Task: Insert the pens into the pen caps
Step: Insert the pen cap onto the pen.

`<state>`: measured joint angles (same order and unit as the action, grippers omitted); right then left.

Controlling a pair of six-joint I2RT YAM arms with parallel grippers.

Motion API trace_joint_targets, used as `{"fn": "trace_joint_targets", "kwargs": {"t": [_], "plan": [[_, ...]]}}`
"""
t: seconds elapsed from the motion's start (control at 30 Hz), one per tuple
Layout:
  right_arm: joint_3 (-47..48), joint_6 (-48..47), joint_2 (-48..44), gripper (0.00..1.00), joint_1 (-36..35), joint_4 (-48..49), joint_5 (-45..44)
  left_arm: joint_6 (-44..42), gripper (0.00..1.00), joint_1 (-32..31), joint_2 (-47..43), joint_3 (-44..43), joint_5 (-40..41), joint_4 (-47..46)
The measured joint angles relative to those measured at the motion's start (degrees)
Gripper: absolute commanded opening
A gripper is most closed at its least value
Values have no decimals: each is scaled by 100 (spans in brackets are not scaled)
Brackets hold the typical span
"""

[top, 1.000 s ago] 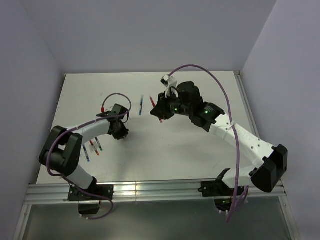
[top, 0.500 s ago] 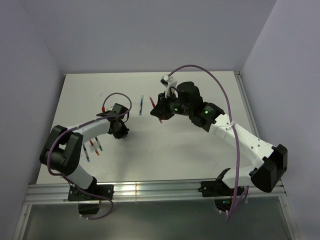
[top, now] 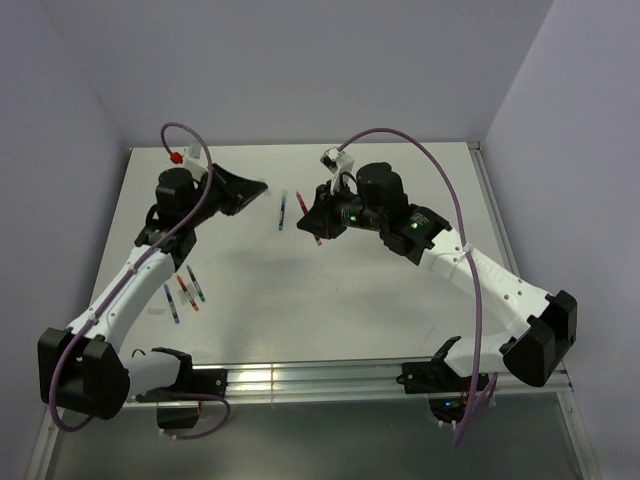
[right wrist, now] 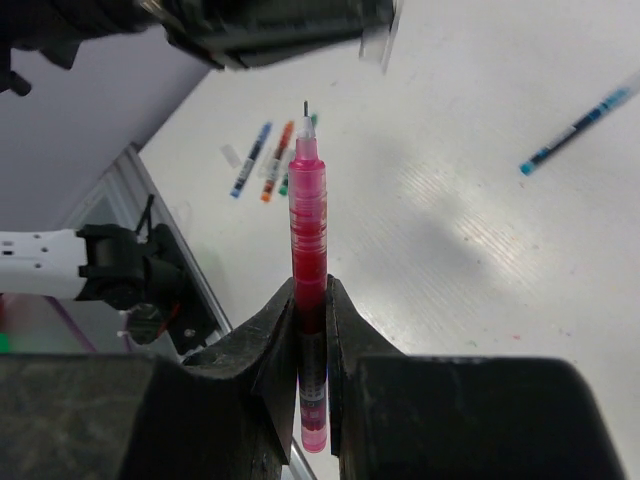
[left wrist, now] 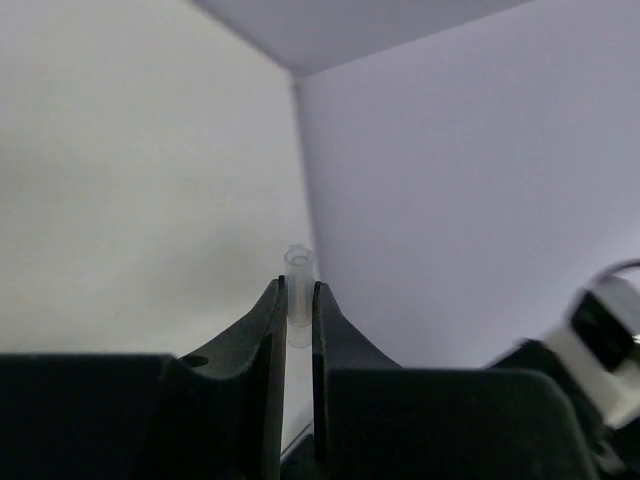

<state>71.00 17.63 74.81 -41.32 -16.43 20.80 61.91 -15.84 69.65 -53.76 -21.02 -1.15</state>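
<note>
Currently my right pincer [right wrist: 310, 300] is clamped on the red pen [right wrist: 308, 215], which runs lengthwise between its fingers with the tip pointing away, toward the left pincer [left wrist: 298, 295]. That one pinches a clear pen cap [left wrist: 299, 268], mouth outward, a little off the pen's line; I judge the two axes need aligning.

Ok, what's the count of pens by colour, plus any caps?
Red plastic pens: 2, one held in the right gripper, one loose.
Blue plastic pens: 2.
Green plastic pen: 1.
Clear plastic cap: 1 clearly seen, in the left gripper.
Total: 6.
</note>
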Motion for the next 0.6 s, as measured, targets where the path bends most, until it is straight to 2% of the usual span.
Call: {"fn": "trace_joint_targets", "kwargs": {"t": [0.17,0.37,0.6], "plan": [[-26,81,-15,0,-7,348,339,706,0,87,-42,114,-857,-1965],[-26,116,-7,0,-24,498,592,1655,0,87,411,509,-1676,-4079],[-26,127,2,0,-46,518,632,2050,0,87,678,603,-2057,-5217]]}}
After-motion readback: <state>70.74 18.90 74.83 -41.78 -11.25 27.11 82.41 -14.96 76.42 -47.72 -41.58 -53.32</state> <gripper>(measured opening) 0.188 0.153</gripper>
